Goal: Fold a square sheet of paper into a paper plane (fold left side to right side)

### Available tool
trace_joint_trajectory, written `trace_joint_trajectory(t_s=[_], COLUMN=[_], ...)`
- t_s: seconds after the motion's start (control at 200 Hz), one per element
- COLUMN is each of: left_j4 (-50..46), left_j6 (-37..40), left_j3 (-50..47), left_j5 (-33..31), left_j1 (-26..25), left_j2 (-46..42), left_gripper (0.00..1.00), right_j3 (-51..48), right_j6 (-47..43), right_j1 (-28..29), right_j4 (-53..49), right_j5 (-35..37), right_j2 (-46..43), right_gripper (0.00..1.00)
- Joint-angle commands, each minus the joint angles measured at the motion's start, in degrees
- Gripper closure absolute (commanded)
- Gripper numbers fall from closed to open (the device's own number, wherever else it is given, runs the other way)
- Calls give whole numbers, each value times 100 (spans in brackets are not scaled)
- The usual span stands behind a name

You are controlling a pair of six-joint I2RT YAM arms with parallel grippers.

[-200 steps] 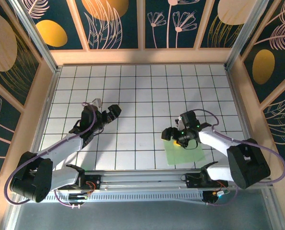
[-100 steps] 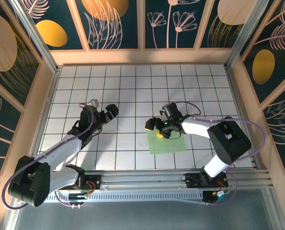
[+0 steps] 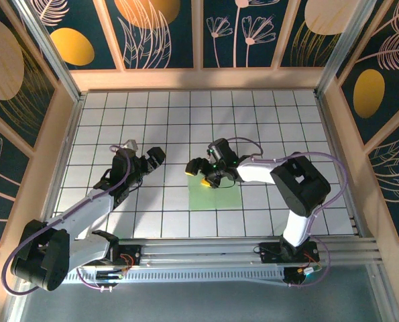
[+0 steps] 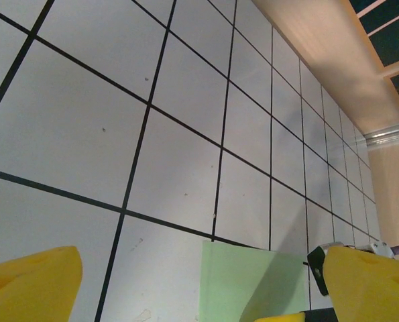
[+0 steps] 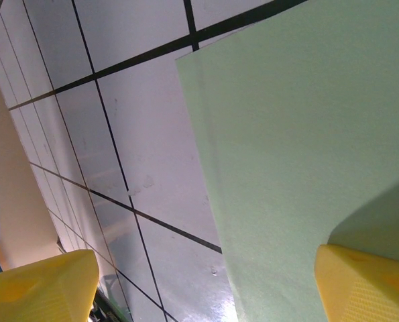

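Aluminium rail (image 3: pixel 199 249) at 6 o'clock of the overhead view carries both my bases. Just beyond it, a little to the 6 o'clock side of the middle of the white tiled table (image 3: pixel 279 121), lies the square sheet of paper (image 3: pixel 219 198). It is pale green and flat on the tiles, its edges roughly in line with the black grid.

My right claw (image 3: pixel 200 176) hangs over the sheet's 11 o'clock corner, with my right arm reaching in from 3 o'clock. Its jaws stand wide apart with nothing between them. From my right wrist, one yellow pad (image 5: pixel 367 282) sits over the sheet (image 5: pixel 300 134), its shadow on the paper, and the other pad (image 5: pixel 38 285) sits over bare tile past the sheet's edge. Whether that first pad presses the paper I cannot tell.

My left claw (image 3: pixel 152 159) is at 9 o'clock of the sheet, well apart from it, jaws also spread wide and holding nothing. From my left wrist its yellow pads (image 4: pixel 28 282) frame bare tile, with a corner of the green sheet (image 4: pixel 253 282) low between them.

Farthest off, at 12 o'clock, a pale wooden ledge (image 3: pixel 199 79) runs along the table, and beyond it stand dark blue panels (image 3: pixel 165 40) painted with flowers.
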Motion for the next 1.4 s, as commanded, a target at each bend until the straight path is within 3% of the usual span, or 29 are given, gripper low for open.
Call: trace_joint_trajectory(t_s=[0.0, 0.21, 0.47, 0.591, 0.846, 1.396], left_j4=[-147, -96, 203, 279, 262, -395], left_j6=[9, 128, -115, -256, -365, -187], left_j3=[91, 181, 376, 545, 921, 1241], left_j5=[247, 1376, 2452, 2443, 2510, 2274], left_j1=[-26, -35, -415, -804, -1380, -1512], left_j2=[11, 459, 1215, 1627, 2421, 3313], left_gripper=[15, 31, 46, 54, 65, 76], right_j3=[66, 102, 529, 892, 1140, 1207], right_j6=[-15, -785, -2604, -3034, -3103, -3149], right_j1=[47, -206, -874, -881, -830, -543], right_j4=[120, -657, -2854, -3183, -2977, -3337], right_j5=[-34, 453, 2178, 2661, 2502, 2419], right_j2=[-62, -880, -843, -412, 126, 190], right_gripper=[16, 16, 10, 6, 5, 7])
